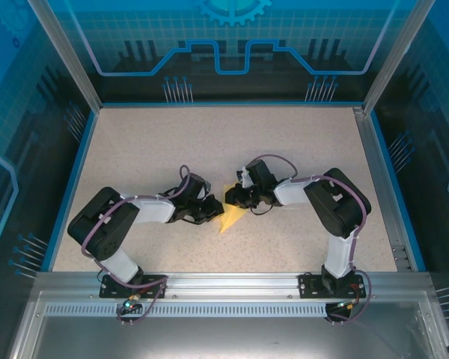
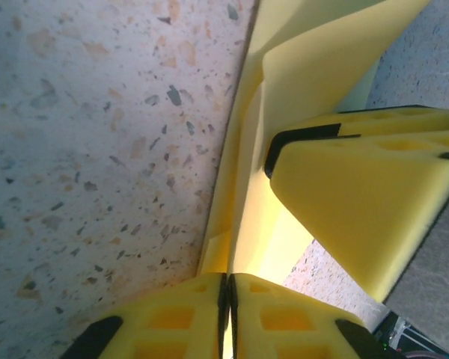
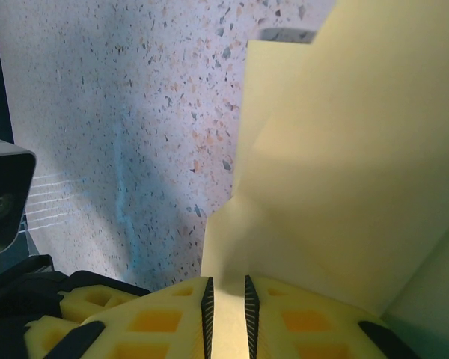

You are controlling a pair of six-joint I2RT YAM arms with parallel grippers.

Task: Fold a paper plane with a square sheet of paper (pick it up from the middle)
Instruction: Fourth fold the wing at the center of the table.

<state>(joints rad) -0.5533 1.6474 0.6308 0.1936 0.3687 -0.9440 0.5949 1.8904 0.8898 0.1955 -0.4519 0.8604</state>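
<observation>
The paper plane (image 1: 234, 215) is a yellow folded triangle in mid-table, its sharp tip pointing toward the near left. Both grippers meet at it. My left gripper (image 1: 214, 210) comes in from the left and is shut on a folded edge of the paper (image 2: 314, 60), with its jaws (image 2: 227, 288) pressed together on the thin sheet. My right gripper (image 1: 237, 198) reaches in from the right. Its jaws (image 3: 226, 292) stand a narrow slit apart, with the paper's face (image 3: 344, 164) showing through the gap. In the left wrist view the right gripper's yellow fingers (image 2: 359, 187) lie against the paper.
The speckled beige tabletop (image 1: 172, 149) is bordered by a blue rim and aluminium rails (image 1: 382, 179). A metal rail (image 1: 224, 283) runs along the near edge by the arm bases. Blue patterned panels wall in the workspace.
</observation>
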